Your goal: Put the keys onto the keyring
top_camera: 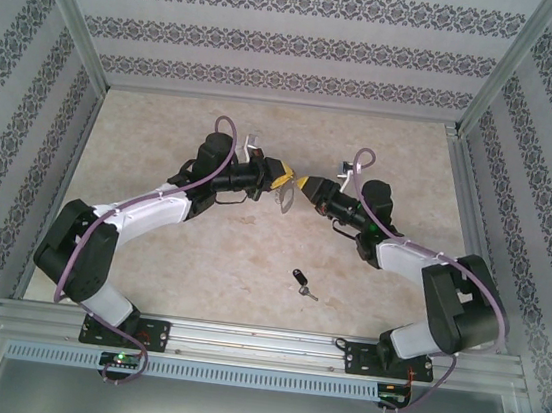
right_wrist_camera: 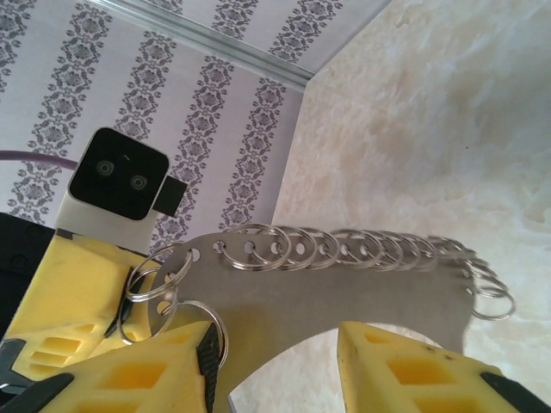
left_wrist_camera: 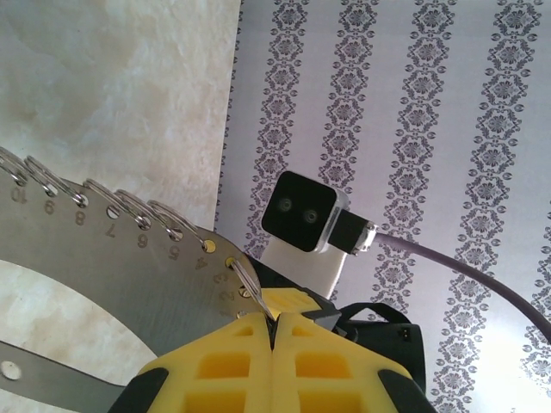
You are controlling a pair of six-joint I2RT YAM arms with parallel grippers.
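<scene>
The key [top_camera: 300,280], black-headed with a short silver blade, lies loose on the table in front of both arms. Both grippers meet above mid-table. My left gripper [left_wrist_camera: 274,331] [top_camera: 285,175] is shut, its yellow tips pinching a small split ring [left_wrist_camera: 245,280] at the low-numbered end of the keyring [left_wrist_camera: 95,267]. In the right wrist view the keyring [right_wrist_camera: 344,284], a grey plate with a row of rings, spans behind both fingers of my right gripper [right_wrist_camera: 275,344] [top_camera: 307,184]. Its jaws stand apart, and table shows through the slot between them. A ring [right_wrist_camera: 215,340] rests against the left finger's pad.
Patterned walls [top_camera: 296,43] close in the marbled table [top_camera: 199,258] at the back and sides, with a metal rail [top_camera: 259,341] along the near edge. The right wrist camera [left_wrist_camera: 301,211] sits close beyond the left fingertips.
</scene>
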